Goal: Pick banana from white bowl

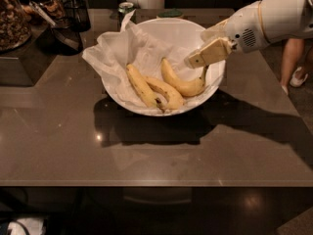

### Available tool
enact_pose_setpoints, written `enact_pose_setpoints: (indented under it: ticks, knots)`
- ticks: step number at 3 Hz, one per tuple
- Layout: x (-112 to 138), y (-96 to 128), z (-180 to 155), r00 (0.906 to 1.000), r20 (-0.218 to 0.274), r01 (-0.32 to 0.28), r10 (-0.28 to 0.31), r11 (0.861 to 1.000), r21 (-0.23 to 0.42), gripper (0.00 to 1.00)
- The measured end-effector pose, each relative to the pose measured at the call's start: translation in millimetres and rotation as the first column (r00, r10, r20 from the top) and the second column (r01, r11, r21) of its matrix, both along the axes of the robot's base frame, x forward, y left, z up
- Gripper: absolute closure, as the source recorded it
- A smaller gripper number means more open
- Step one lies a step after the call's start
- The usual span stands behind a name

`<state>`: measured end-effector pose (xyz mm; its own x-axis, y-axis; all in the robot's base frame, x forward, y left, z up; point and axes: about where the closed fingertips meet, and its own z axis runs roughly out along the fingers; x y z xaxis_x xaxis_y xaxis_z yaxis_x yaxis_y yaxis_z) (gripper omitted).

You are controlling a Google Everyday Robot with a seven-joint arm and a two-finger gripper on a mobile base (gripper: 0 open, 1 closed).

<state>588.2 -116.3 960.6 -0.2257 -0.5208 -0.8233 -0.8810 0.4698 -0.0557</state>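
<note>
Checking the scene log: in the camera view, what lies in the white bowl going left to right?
Order: crumpled white paper → slim straight banana → short stubby banana → large curved banana. The claw is over the curved banana's stem, near the white bowl's right rim, so it is left out of the order.

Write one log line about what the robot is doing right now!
stage: reach | gripper: over white bowl, near banana stem end | banana: lying in bowl, not lifted
</note>
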Motion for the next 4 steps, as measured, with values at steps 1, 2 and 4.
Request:
enact_pose_setpoints:
  ticks: [1, 2, 4]
  knots:
    - [9.4, -4.7, -4.2, 0.9971, -0.035, -0.070, 0.068, 0.995, -0.072, 0.35]
    - [-1.2, -3.5, -1.3, 0.9926, -0.061, -0.110, 0.105, 0.990, -0.084, 0.23]
    - [-6.5, -5.3, 2.9, 0.9919, -0.071, -0.115, 0.105, 0.983, -0.142, 0.39]
